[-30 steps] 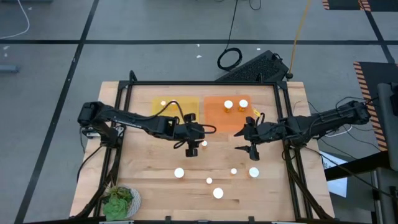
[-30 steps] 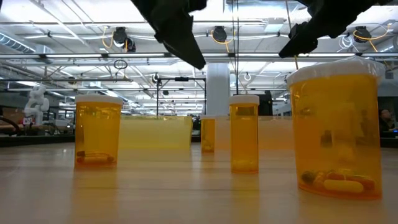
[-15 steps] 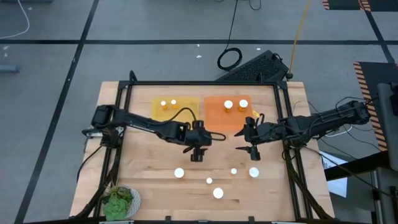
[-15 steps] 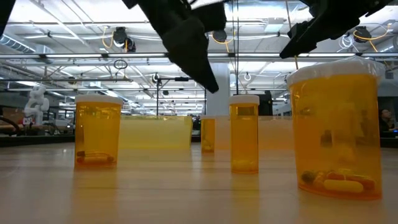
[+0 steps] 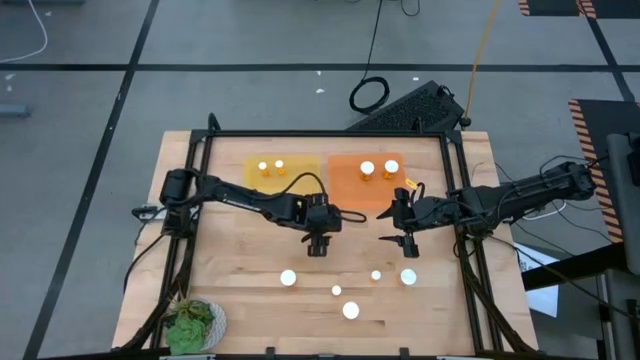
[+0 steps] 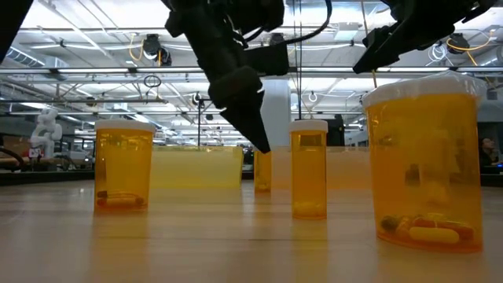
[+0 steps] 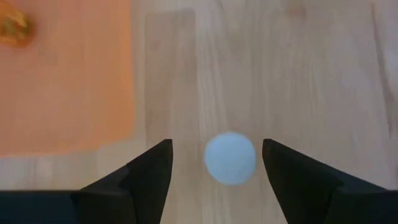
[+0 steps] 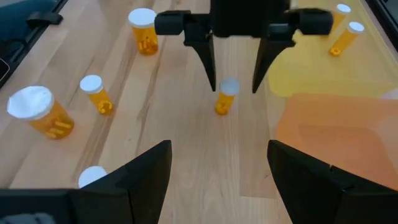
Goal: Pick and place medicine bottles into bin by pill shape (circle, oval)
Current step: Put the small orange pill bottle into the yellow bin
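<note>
A small amber bottle with a white cap (image 7: 230, 158) stands upright on the wood, near the orange bin's (image 5: 345, 185) near edge. My left gripper (image 5: 318, 247) hangs over it, open. One finger is on each side of the cap (image 8: 229, 86) and neither touches it. My right gripper (image 5: 405, 238) is open and holds nothing, a little to the right. Two bottles stand in the yellow bin (image 5: 300, 175) and two in the orange one. Several more stand on the near part of the table, such as a wide-capped one (image 5: 351, 311).
A green leafy object (image 5: 195, 322) lies at the table's near left corner. Loose bottles (image 5: 288, 278) (image 5: 408, 277) stand between the grippers and the near edge. A black frame runs round the table, and a large black panel lies on the floor beyond the far edge.
My left gripper has gone a little toward the table's right edge and come down over the small bottle near the orange bin. Its fingers now stand on either side of the cap. The bottles have kept their places.
</note>
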Motion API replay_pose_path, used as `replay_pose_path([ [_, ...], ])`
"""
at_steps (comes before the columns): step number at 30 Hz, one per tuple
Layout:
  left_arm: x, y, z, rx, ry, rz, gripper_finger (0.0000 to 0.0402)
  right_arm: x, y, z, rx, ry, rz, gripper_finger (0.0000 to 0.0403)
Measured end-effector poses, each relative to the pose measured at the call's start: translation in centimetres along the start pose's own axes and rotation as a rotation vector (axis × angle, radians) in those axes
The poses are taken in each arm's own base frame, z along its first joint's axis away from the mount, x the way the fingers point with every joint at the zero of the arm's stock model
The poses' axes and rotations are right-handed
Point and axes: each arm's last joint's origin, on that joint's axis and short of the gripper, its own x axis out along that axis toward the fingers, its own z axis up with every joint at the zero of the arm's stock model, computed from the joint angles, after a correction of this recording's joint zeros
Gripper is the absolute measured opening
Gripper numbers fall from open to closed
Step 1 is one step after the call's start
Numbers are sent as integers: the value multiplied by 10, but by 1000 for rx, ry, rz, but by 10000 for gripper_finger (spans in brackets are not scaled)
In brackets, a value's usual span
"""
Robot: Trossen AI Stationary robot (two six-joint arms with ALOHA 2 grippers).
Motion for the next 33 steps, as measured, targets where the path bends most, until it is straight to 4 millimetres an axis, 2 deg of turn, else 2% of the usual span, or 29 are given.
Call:
replay_pose_path([
  [11,10,-3,-4,25,30,-40,206,0,0,0,0,0,0,261],
  [23,9,-2,-2,60,10,-78,132,0,0,0,-4,-1,0,261],
  [28,6,-2,-1,60,2,-81,126,0,0,0,-4,-1,0,261],
  [33,-9,0,-1,52,8,-81,127,0,0,0,-4,0,0,260],
])
